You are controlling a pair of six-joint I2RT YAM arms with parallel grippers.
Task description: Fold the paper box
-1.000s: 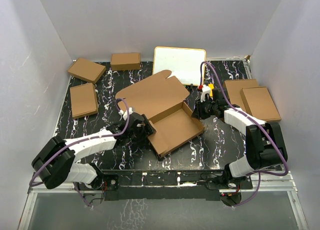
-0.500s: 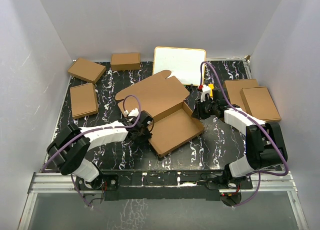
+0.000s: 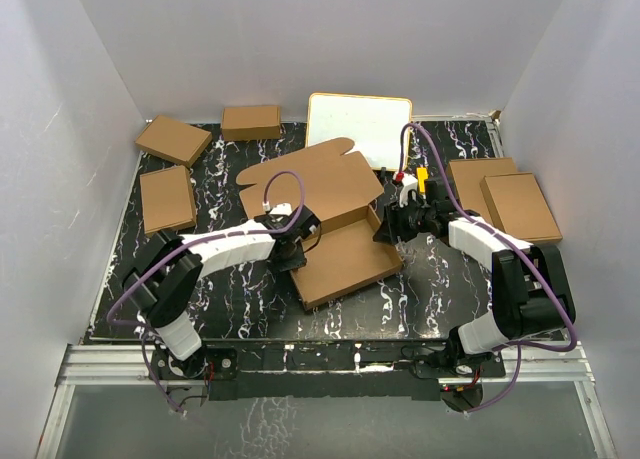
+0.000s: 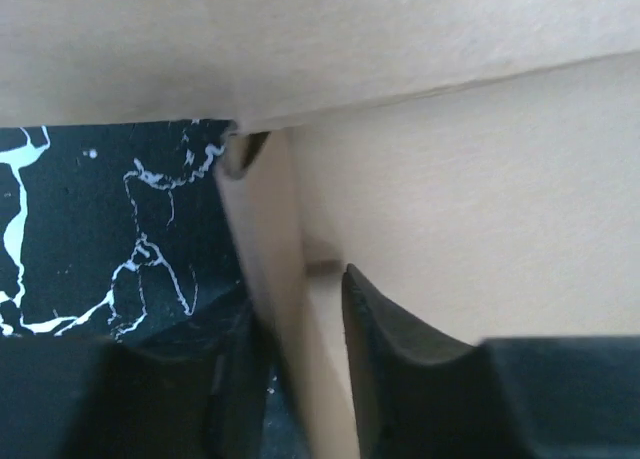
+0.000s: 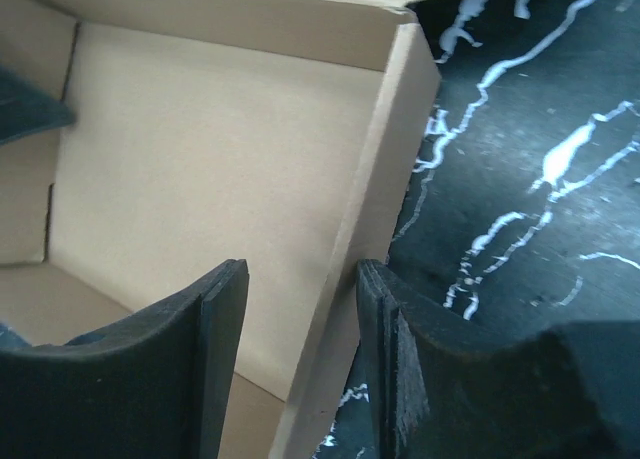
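The paper box (image 3: 345,261) lies mid-table as a brown cardboard tray with its walls up. Its lid flap (image 3: 312,179) stands tilted up behind the tray. My left gripper (image 3: 297,241) is at the tray's left wall. In the left wrist view (image 4: 300,369) its fingers straddle that thin wall (image 4: 285,329), one finger inside and one outside. My right gripper (image 3: 383,226) is at the tray's right wall. In the right wrist view (image 5: 300,339) it is open and straddles the wall (image 5: 360,229), with the outer finger (image 5: 390,349) against it and a gap at the inner finger.
Three small folded brown boxes (image 3: 173,139) (image 3: 251,122) (image 3: 167,199) lie at the back left. Two more (image 3: 483,174) (image 3: 520,206) lie at the right. A white board (image 3: 358,129) lies at the back centre. White enclosure walls stand on three sides.
My left arm has lowered a little at the box's left wall. The box has turned and slid a little, and its lid has risen. My right gripper has shifted slightly left.
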